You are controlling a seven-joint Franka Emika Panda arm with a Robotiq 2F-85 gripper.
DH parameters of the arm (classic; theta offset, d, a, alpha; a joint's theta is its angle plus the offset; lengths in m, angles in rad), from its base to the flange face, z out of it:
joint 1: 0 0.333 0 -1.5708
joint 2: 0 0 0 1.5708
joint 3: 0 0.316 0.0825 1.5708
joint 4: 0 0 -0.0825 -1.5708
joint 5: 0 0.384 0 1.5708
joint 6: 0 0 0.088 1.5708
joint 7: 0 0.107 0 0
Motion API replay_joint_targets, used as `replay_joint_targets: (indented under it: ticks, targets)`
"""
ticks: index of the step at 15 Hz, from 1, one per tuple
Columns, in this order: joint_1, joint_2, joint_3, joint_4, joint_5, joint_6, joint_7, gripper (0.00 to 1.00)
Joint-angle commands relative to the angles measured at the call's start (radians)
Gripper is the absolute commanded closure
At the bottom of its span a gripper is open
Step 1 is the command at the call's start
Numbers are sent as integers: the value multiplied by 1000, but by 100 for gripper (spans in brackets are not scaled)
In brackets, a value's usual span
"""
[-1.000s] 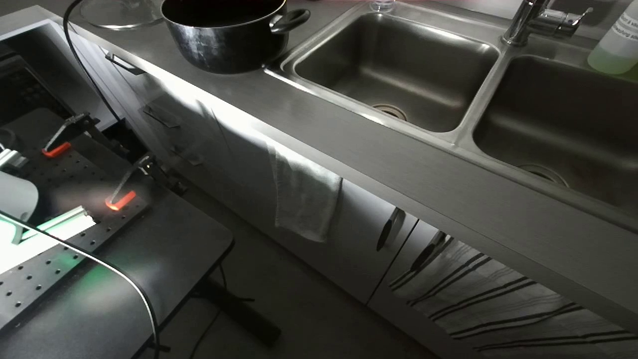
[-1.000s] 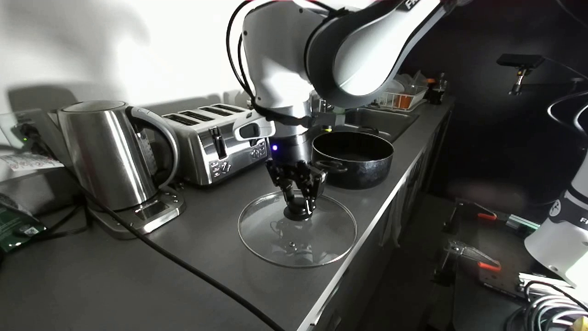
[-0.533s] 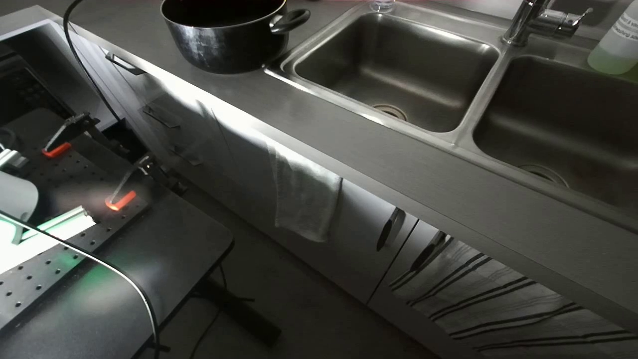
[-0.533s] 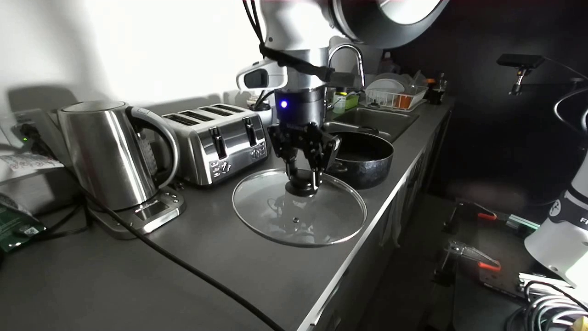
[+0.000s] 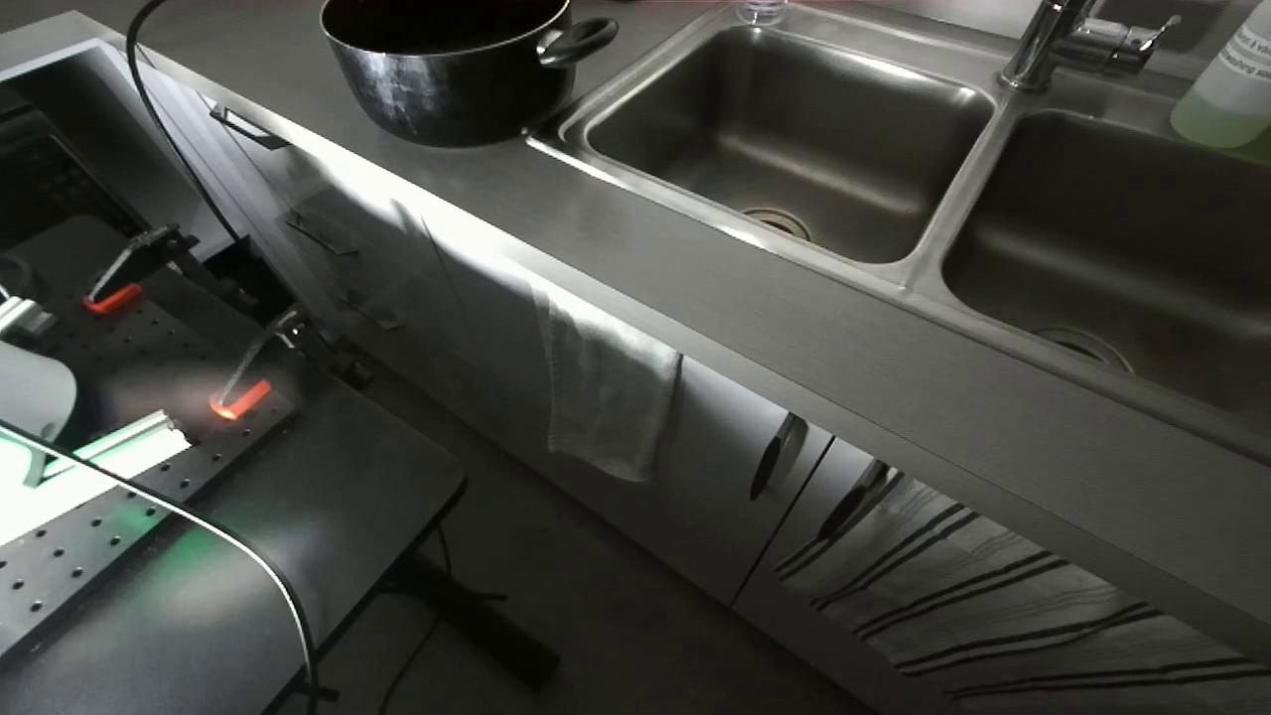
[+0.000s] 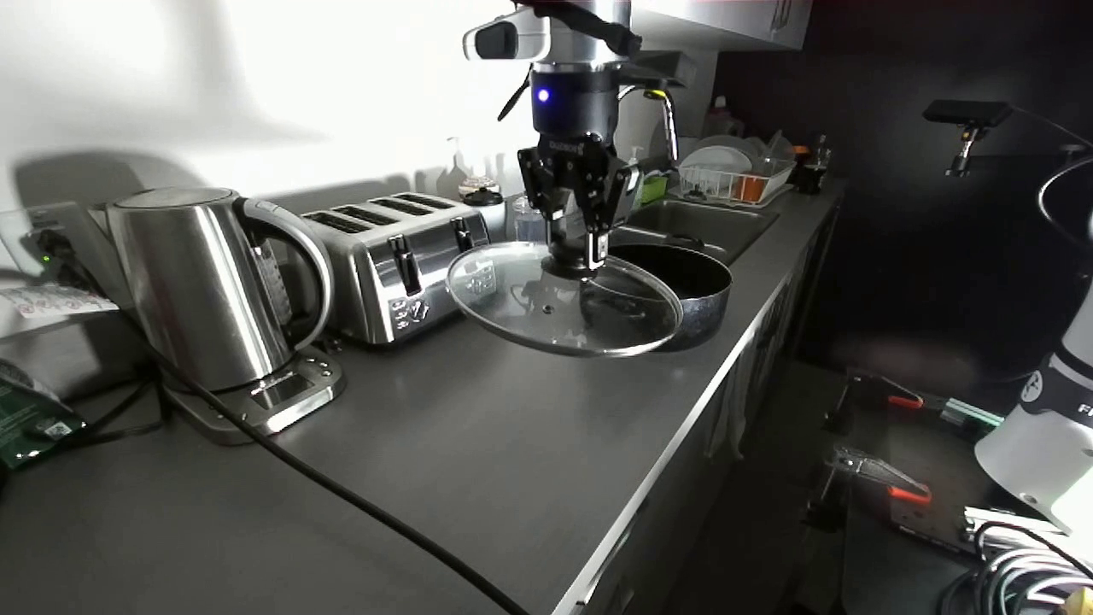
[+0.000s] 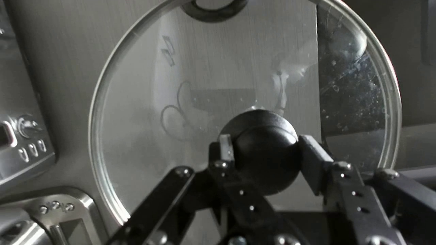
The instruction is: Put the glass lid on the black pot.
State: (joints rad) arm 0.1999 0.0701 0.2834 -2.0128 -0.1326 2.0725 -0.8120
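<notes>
My gripper (image 6: 575,249) is shut on the black knob (image 7: 267,156) of the glass lid (image 6: 529,312). In the wrist view both pads (image 7: 315,163) press the knob's sides, and the lid's clear disc (image 7: 143,85) spreads beyond them. The lid hangs in the air above the counter, slightly tilted. The black pot (image 6: 707,312) stands on the counter just beyond the lid, its mouth uncovered; the lid overlaps part of it in this view. The pot also shows in an exterior view (image 5: 457,89), where gripper and lid are out of view. A pot handle (image 7: 214,14) shows at the wrist view's top.
A toaster (image 6: 427,273) and a steel kettle (image 6: 201,290) stand along the wall. A black cable (image 6: 367,504) crosses the near counter. The sink (image 5: 794,159) with its faucet (image 5: 1038,50) lies beyond the pot. The counter's front edge (image 6: 666,457) runs beside the lid.
My gripper has risen with the lid, from low at the counter up to about the pot's rim height, shifting slightly toward the pot. The lid has left the exterior view that shows the sink closely.
</notes>
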Motion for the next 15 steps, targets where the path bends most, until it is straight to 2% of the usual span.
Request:
replay_joint_targets:
  ticks: [1, 9, 15]
  targets:
    - [-27, -8, -56, 38, 13, -44, 35, 75]
    - [-119, 41, -164, 69, 29, -68, 107, 75]
    - [-169, 79, -208, 88, 45, -86, 165, 75]
